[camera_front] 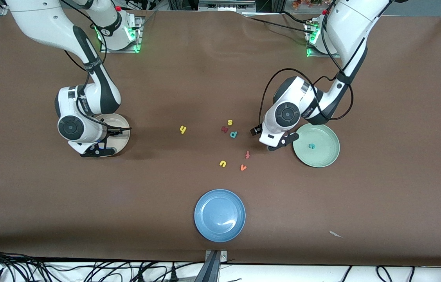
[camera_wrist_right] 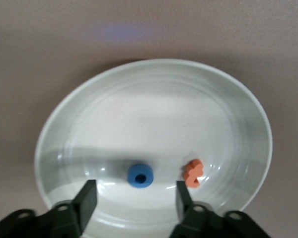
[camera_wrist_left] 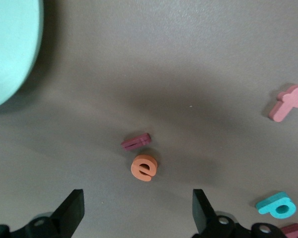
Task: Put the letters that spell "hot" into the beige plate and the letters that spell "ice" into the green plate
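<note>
Letters i (camera_wrist_left: 136,142) and e (camera_wrist_left: 144,168) lie close together under the open, empty left gripper (camera_wrist_left: 138,213), risking a double grab; the right gripper (camera_wrist_right: 134,201), open and empty, hangs over o (camera_wrist_right: 140,175) in the beige plate (camera_wrist_right: 89,114).

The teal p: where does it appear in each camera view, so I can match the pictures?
Front view: teal p among the loose letters in mid-table, beside the maroon letter.
Left wrist view: teal p at the frame's lower edge.
Right wrist view: not in it.
Shared landmark: the pink f.
</note>
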Motion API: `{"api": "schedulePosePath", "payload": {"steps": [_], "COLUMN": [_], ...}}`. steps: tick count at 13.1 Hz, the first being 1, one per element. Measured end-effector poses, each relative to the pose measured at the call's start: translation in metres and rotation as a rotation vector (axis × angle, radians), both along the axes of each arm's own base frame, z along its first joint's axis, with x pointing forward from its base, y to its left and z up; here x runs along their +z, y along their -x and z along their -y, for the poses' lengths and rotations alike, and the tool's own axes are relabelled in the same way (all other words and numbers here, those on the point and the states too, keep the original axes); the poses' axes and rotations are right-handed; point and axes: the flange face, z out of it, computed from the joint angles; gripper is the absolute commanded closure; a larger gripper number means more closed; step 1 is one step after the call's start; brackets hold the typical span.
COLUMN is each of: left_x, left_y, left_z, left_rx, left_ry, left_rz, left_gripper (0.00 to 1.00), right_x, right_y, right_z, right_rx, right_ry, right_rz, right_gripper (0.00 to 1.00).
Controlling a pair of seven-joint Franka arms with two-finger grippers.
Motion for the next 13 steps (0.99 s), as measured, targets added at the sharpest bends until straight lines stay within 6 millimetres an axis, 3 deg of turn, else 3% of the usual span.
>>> {"api": "schedulePosePath", "payload": {"steps": [2, 5, 6, 8, 9, 11, 13], "left_x": [-0.008, -0.027, -0.032, -0.037, -0.037, -0.035, -0.034], "left_y": [0.002, 0.002, 0.004, 0.007, 0.007, 0.006, 0.006], "left_z": [0.0, 0.001, 0.001, 0.003, 0.003, 0.006, 0.006], "left_rx": [0.002, 0.011, 0.011, 0.008, 0.008, 0.008, 0.007], "left_ry": [-0.002, 0.012, 0.012, 0.016, 0.016, 0.022, 0.021], "left_rz": [-0.011, -0.003, -0.008, -0.007, -0.006, 0.002, 0.001], "left_gripper": [0.2, 0.43, 0.46, 0.62, 0.76, 0.94, 0.95], "right_x": [0.028, 0.058, 0.062, 0.063, 0.061, 0.048, 0.023], "right_y": [0.0, 0.013, 0.019, 0.03, 0.036, 0.05, 0.062], "right_z": [-0.035, -0.119, -0.141, -0.178, -0.196, -0.232, -0.26], "right_rx": [-0.027, -0.142, -0.204, -0.371, -0.452, -0.594, -0.683], "right_ry": [-0.051, -0.06, -0.051, -0.028, -0.017, -0.007, -0.014], "right_rz": [0.016, 0.07, 0.085, 0.13, 0.151, 0.185, 0.205], "right_gripper": [0.11, 0.11, 0.11, 0.11, 0.11, 0.11, 0.11]}}
